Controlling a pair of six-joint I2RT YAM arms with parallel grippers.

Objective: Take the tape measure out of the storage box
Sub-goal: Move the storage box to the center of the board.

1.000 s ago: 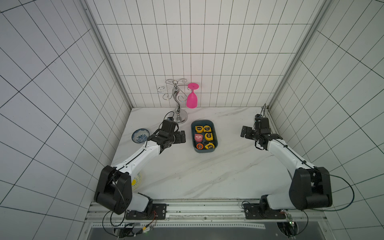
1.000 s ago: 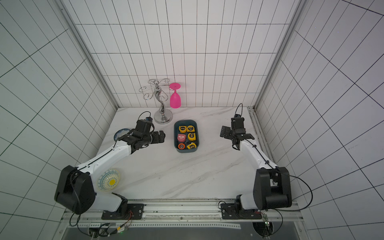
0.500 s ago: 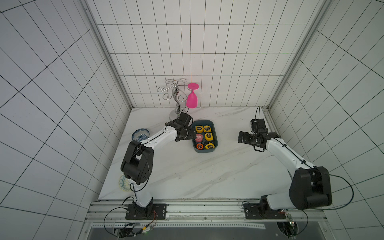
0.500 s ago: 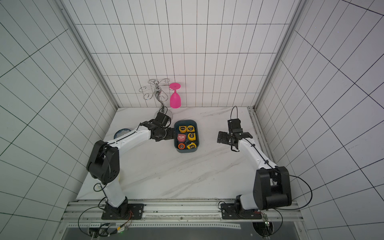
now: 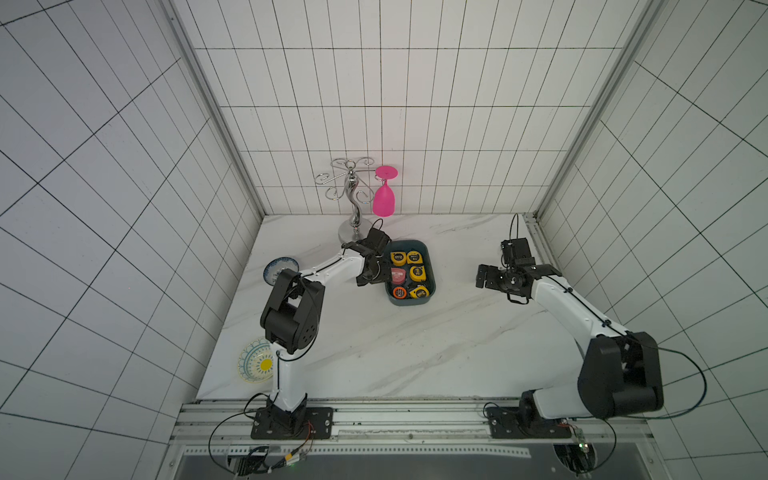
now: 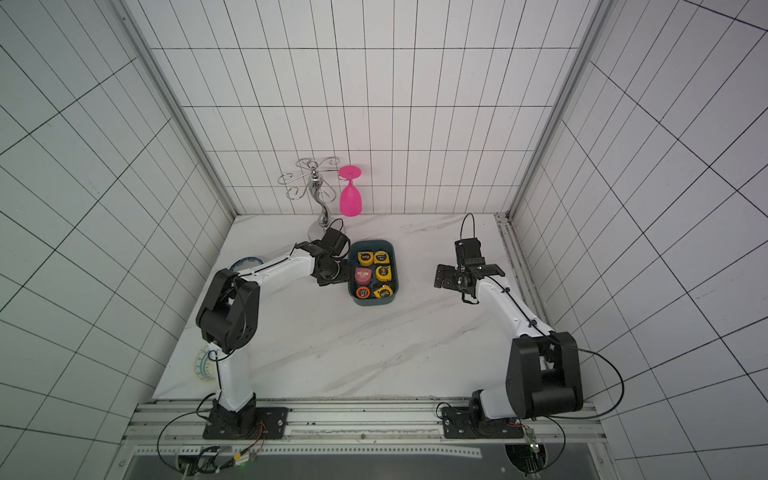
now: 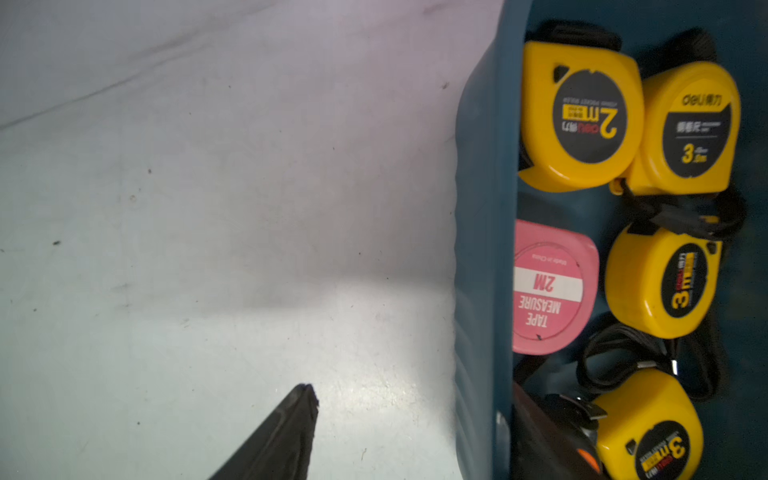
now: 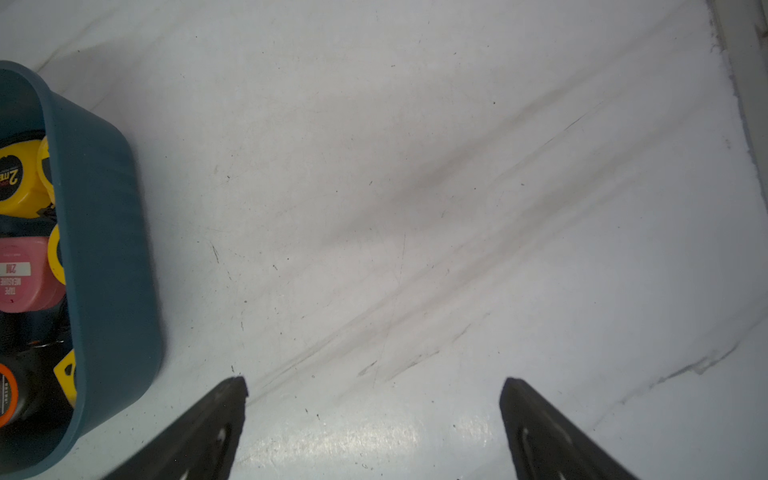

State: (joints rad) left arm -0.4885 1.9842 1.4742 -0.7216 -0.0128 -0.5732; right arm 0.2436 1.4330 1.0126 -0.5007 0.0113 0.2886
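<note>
Pink tape measure: lies flat in the storage box, right against its wall. It reads "TAPE MEASURE 2M" and "Made in China".
Yellow tape measures: four, also in the storage box, with round black labels. Two say "deli", marked 2m and 3. Two more say 3m.
Black and orange tape measure: in the storage box, next to the pink one.
Left jaws: apart, holding nothing. One finger is outside the storage box wall, the other inside.
Right jaws: wide apart, holding nothing, over the desk beside the storage box.
</note>
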